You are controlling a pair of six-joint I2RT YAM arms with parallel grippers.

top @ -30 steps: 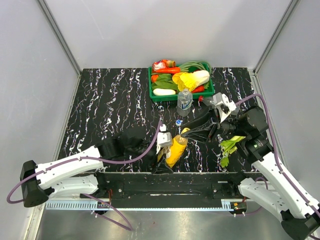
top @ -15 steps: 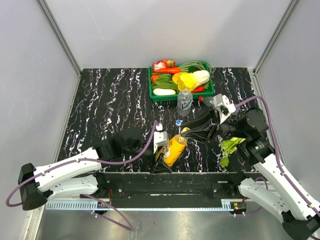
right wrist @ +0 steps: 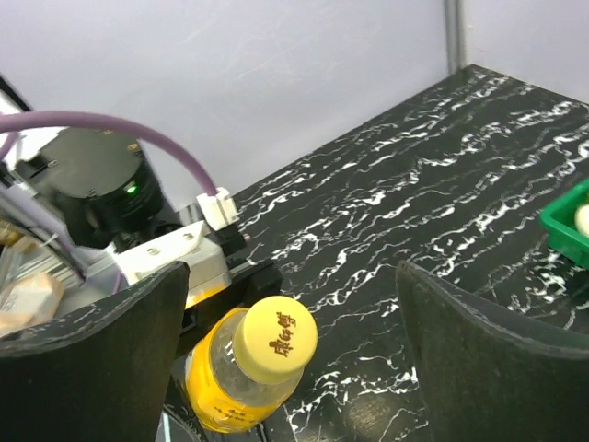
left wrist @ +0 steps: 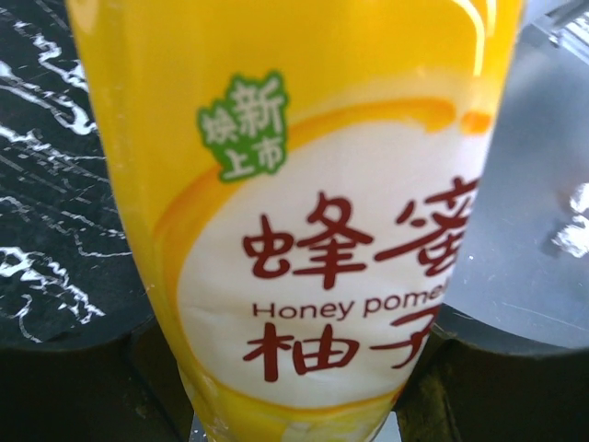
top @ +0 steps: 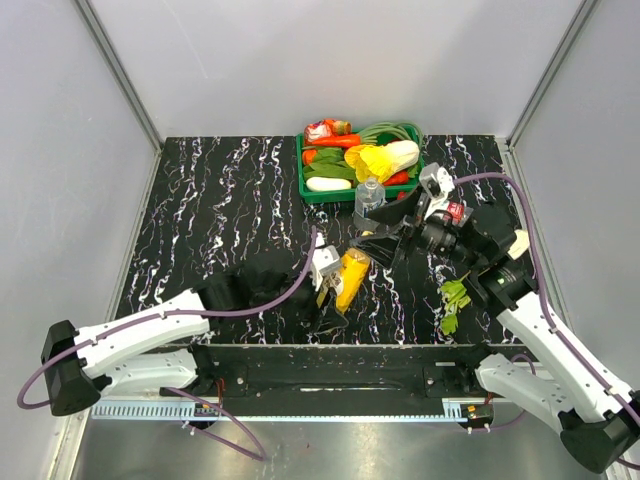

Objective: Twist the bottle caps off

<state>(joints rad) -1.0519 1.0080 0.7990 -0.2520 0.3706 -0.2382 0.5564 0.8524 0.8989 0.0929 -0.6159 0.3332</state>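
The orange juice bottle (top: 348, 285) is held tilted above the table's near middle, with my left gripper (top: 335, 287) shut on its body. Its yellow label (left wrist: 313, 230) fills the left wrist view, and my left gripper (left wrist: 294, 396) clasps it from both sides. The yellow cap (right wrist: 274, 339) sits on the bottle's neck. My right gripper (right wrist: 290, 295) stands open around the cap, its fingers (right wrist: 92, 359) wide apart and not touching it. From above, the right gripper (top: 368, 250) covers the bottle's top. A clear water bottle (top: 368, 195) stands behind it.
A green tray (top: 305, 175) of vegetables sits at the back middle, its corner (right wrist: 571, 221) at the right edge of the right wrist view. A leafy green stalk (top: 455, 300) lies on the black marbled table near the right arm. Purple cables loop off both arms.
My right gripper has opened from shut at the yellow cap and shifted back. The left gripper has kept its hold and lifted the bottle slightly away from the near edge.
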